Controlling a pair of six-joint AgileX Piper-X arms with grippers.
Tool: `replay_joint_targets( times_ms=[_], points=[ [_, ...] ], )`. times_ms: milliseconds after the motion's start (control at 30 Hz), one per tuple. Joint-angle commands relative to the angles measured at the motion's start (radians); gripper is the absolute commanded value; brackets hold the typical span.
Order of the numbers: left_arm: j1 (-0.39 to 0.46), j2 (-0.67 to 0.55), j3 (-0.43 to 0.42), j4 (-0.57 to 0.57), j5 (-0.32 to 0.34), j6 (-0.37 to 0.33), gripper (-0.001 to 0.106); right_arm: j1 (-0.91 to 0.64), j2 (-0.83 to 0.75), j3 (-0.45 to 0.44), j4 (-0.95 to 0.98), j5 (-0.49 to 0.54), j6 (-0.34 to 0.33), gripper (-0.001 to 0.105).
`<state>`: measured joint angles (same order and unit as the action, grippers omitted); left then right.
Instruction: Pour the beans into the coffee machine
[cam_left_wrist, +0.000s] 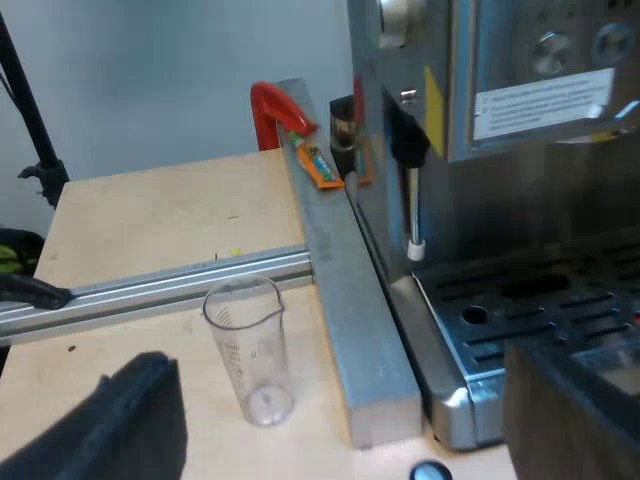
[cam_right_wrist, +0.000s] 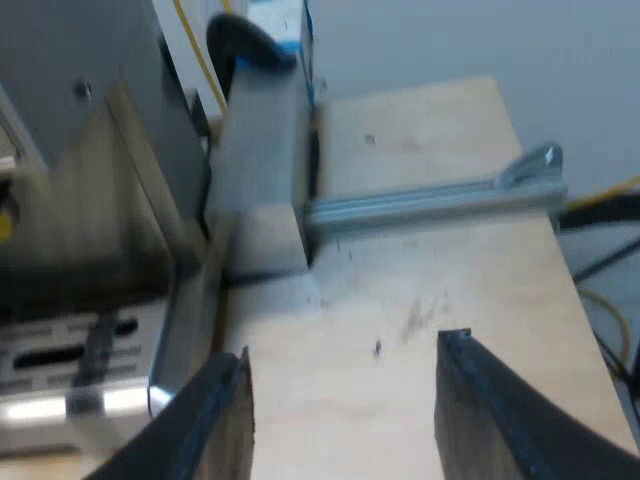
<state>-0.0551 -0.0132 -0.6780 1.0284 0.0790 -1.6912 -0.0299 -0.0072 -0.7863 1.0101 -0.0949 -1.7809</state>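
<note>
- So, left wrist view: measuring glass (cam_left_wrist: 250, 350) stands upright on the table (cam_left_wrist: 150, 220), just beside the metal bar (cam_left_wrist: 350, 300) along the espresso machine (cam_left_wrist: 480, 200); left gripper (cam_left_wrist: 335, 430) spread open.
- Right wrist view: right gripper (cam_right_wrist: 345, 420) gaping wide over the table.

one machine (cam_left_wrist: 500, 150), one glass (cam_left_wrist: 250, 350) and one table (cam_left_wrist: 150, 220) are counted. two clamps are seen: one red clamp (cam_left_wrist: 275, 110), one dark clamp (cam_right_wrist: 245, 45). four bars (cam_left_wrist: 350, 300) are counted, two by each.
</note>
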Motion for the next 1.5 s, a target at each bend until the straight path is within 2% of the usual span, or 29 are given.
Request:
replay_joint_targets(
  times_ms=[33,267,467,1500],
  points=[
    [0.003,-0.138,0.058,-0.074,-0.015,-0.017,0.067,-0.002,-0.046,0.147,-0.095,-0.023,-0.002,0.044],
    [0.003,-0.138,0.162,-0.088,-0.015,-0.017,0.067,-0.002,-0.044,0.228,-0.095,-0.022,-0.002,0.044],
    [0.003,-0.137,0.215,-0.107,-0.005,-0.017,0.067,-0.002,-0.045,0.284,-0.051,-0.022,-0.002,0.044],
    [0.003,-0.139,0.219,-0.116,0.004,-0.017,0.067,-0.002,-0.045,0.293,-0.044,-0.014,-0.002,0.044]
  ],
)
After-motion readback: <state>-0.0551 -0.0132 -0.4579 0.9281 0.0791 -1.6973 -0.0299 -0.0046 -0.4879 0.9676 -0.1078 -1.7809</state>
